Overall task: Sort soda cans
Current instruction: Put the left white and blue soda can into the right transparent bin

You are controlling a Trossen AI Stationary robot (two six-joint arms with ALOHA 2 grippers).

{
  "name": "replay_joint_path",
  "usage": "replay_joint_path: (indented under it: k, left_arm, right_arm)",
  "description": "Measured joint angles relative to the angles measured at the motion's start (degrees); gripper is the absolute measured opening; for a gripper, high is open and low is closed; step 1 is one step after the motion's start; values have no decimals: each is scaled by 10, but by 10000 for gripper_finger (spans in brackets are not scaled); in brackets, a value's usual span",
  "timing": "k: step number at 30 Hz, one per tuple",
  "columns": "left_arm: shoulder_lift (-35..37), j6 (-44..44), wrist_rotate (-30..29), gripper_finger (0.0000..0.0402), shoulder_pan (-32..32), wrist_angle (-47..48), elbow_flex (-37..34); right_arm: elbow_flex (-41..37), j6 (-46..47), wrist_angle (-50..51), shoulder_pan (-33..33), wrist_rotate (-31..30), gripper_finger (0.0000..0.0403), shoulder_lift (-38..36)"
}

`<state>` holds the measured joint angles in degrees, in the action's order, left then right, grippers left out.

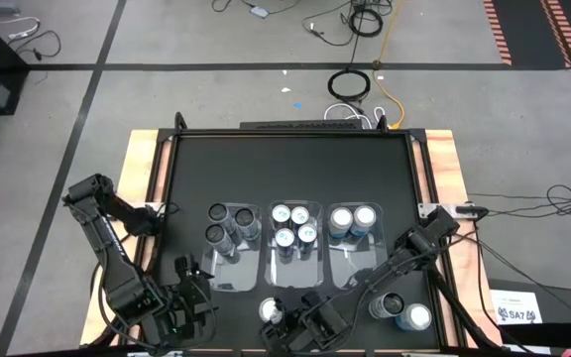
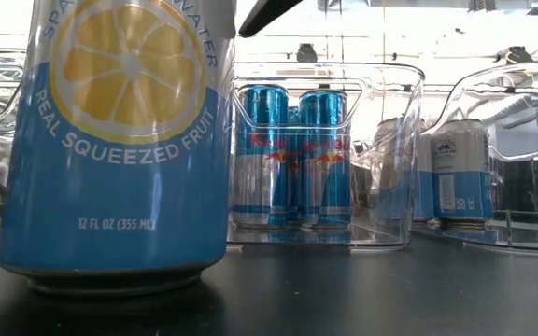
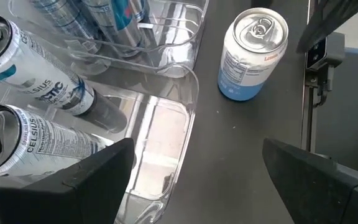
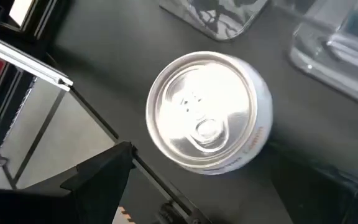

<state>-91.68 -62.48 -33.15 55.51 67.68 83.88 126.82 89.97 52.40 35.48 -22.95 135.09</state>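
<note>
Three clear bins point(image 1: 234, 283) sit side by side on the black table point(image 1: 285, 169) — the left holds three dark grey cans point(image 1: 224, 225), the middle four blue-and-silver cans point(image 1: 292, 226), the right two silver-white cans point(image 1: 353, 220). Three more stand loose along the near edge: a lemon-labelled blue can point(image 1: 271, 311) directly beneath the right gripper point(image 1: 310, 319), and two near the right corner point(image 1: 402, 311). The left gripper point(image 1: 191, 297) waits by the left bin — both pairs of fingers spread wide, holding nothing
</note>
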Motion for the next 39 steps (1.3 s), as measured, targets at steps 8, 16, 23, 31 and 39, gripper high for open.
replay_joint_path:
  k: [8,16,23,31,39]
  left_arm:
    - [0,-2,0,364,0,-4,0]
    - [0,-1,0,364,0,-11,0]
    - [0,-1,0,364,0,-13,0]
    - [0,-2,0,364,0,-14,0]
    - [0,-2,0,364,0,-17,0]
  right_arm:
    - [0,-2,9,-10,-13,359,1]
    - [1,-13,-14,-21,-9,359,18]
    - [2,-7,-17,-24,-16,359,28]
    - [2,-17,-17,-26,-11,318,28]
    - [1,-18,-19,-24,-12,304,25]
